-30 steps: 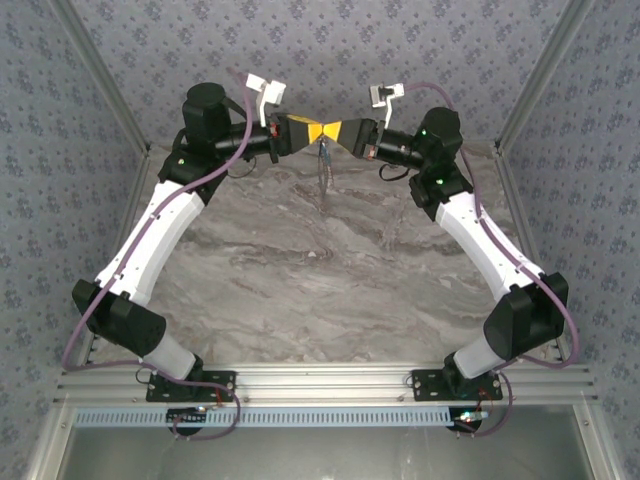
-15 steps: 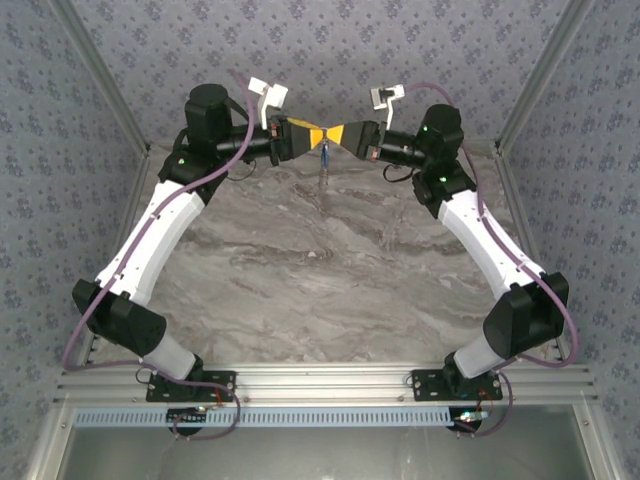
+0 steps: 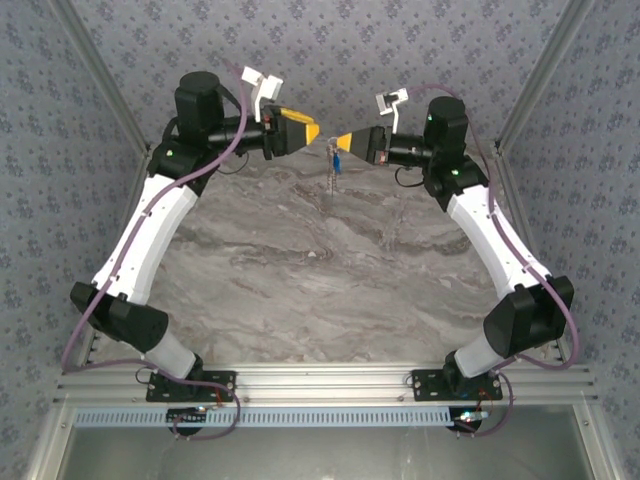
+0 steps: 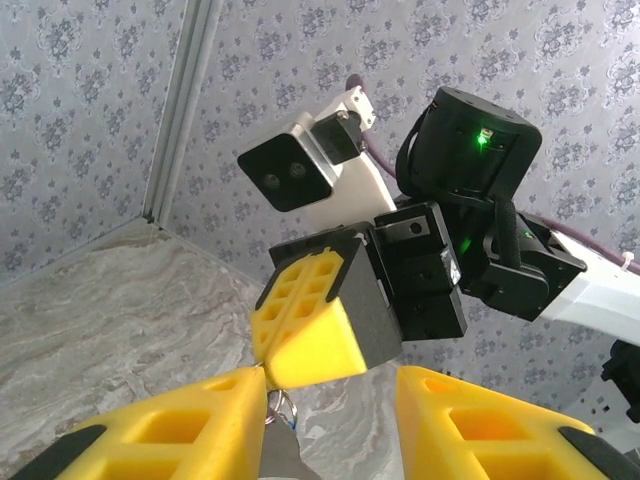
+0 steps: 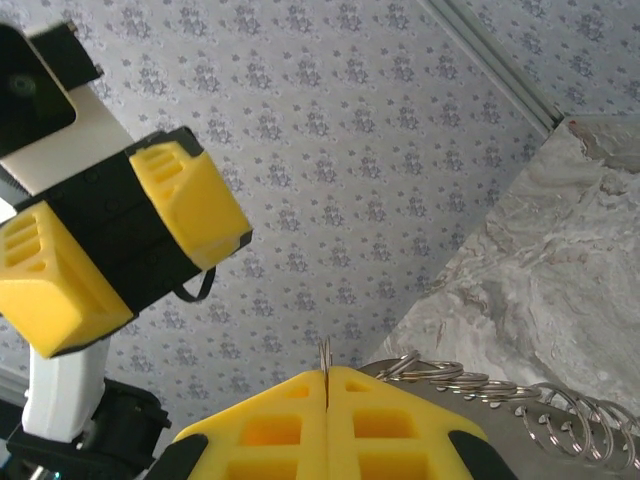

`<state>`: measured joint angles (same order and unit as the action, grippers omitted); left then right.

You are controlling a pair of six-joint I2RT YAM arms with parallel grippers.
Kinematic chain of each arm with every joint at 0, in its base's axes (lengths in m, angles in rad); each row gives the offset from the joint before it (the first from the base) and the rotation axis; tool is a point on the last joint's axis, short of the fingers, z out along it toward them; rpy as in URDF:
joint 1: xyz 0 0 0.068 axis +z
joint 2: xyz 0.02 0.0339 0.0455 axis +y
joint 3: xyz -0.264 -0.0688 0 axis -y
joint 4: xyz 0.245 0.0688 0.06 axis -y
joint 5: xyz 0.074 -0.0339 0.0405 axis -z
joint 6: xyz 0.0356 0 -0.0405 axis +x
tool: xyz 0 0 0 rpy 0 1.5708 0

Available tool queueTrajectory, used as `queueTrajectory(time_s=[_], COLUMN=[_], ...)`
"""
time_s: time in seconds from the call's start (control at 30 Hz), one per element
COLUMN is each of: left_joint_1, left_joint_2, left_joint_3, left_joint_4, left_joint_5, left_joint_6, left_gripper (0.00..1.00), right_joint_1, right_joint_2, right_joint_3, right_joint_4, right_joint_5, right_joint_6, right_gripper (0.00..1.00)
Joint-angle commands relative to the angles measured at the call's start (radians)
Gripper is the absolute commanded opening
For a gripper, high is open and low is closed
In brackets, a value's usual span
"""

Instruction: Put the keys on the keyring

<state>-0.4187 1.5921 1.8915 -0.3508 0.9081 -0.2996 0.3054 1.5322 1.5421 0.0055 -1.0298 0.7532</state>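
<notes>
Grey veined marble tabletop in front; over its far edge, right gripper pinched tight on thin pale chain-like metal keyring, small blue-headed key dangling beneath. Opposite, left gripper spread, empty. Apparently threading done on this key; next, left gripper closing on keyring, right one letting go.

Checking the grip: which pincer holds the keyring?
The right pincer: it is shut on the keyring, which dangles below it, whereas the left pincer stands open, holding nothing.
</notes>
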Motion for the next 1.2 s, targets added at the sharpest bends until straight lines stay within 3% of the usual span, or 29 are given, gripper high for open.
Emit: queueTrajectory(time_s=[0.0,0.3,1.17], left_joint_1=[0.005,0.006,-0.008], left_joint_2=[0.036,0.097,0.144], left_joint_3=[0.076,0.175,0.179], left_joint_4=[-0.118,-0.265,-0.306], left_joint_5=[0.051,0.116,0.208], left_joint_6=[0.077,0.147,0.154], left_gripper=[0.39,0.39,0.35], right_joint_1=[-0.004,0.006,0.057], right_joint_2=[-0.022,-0.016,0.025], right_joint_3=[0.06,0.108,0.193], right_joint_4=[-0.113,-0.227,-0.346], right_joint_5=[-0.045,-0.071,-0.096], right_joint_6=[-0.112,-0.211,-0.295], right_gripper=[0.0,0.0,0.0])
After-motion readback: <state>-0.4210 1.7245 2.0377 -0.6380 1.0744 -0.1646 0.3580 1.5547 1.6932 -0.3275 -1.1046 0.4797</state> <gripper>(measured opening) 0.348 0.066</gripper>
